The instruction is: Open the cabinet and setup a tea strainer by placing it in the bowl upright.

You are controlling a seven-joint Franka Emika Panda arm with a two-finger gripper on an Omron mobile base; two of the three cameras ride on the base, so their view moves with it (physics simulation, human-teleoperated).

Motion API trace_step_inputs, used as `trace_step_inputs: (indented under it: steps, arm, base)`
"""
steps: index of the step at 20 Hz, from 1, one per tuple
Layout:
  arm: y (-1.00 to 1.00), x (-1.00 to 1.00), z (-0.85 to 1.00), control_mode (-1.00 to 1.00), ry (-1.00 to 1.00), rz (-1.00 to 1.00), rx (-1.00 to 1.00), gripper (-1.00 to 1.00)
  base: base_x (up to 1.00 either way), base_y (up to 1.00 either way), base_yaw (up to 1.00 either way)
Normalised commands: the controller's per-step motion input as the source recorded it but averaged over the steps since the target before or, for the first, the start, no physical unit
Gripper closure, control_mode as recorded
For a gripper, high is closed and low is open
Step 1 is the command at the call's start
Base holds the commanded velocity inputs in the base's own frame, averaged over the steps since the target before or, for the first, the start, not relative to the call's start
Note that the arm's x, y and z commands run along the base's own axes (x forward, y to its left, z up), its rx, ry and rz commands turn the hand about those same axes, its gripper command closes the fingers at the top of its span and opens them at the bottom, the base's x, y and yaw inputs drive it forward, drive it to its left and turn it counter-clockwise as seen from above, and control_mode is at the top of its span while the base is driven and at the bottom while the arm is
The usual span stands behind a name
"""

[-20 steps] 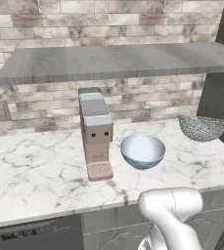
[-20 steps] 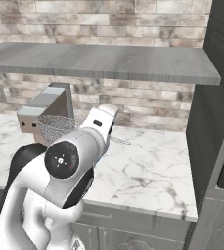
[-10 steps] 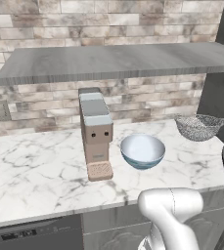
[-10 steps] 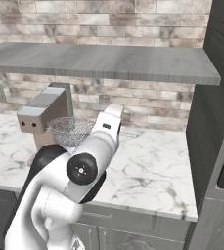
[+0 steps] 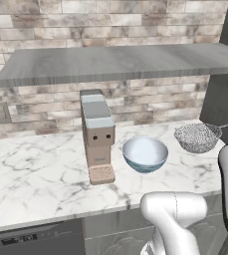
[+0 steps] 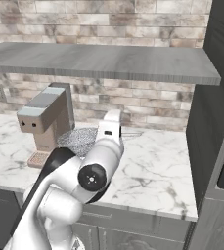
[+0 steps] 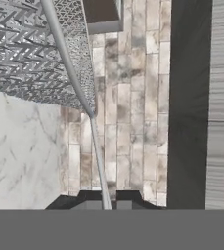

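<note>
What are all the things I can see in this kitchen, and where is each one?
silver-grey wire-mesh tea strainer: one, held up above the counter, right of the bowl, its slim handle pinched in the gripper.
smooth glossy blue bowl: one, pale inside and darker outside, on the counter right of the coffee machine, nothing in it.
tan and grey coffee machine: one, standing on the counter near the back wall.
white marble counter: one, with grey veins, running across the view.
grey shelf: one, on the wall above the counter.
brick wall: beige and brown, behind everything.
wall socket: one, pale, on the bricks at far left.
gripper: one, dark fingertips, shut on the strainer's handle.
</note>
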Motion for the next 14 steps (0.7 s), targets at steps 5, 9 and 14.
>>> trace_step_inputs:
  steps: [5,9,14]
  arm:
    - [0.47,0.04,-0.09,-1.00,-0.10,0.00,-0.09,1.00]
    - [0.65,0.05,-0.05,-1.00,-0.08,0.00,-0.04,1.00]
    - [0.47,0.19,-0.32,-1.00,-0.14,0.00,0.00,1.00]
  base:
    - [0.00,0.00,0.00]
    - [0.00,0.00,0.00]
    - [0.00,0.00,0.00]
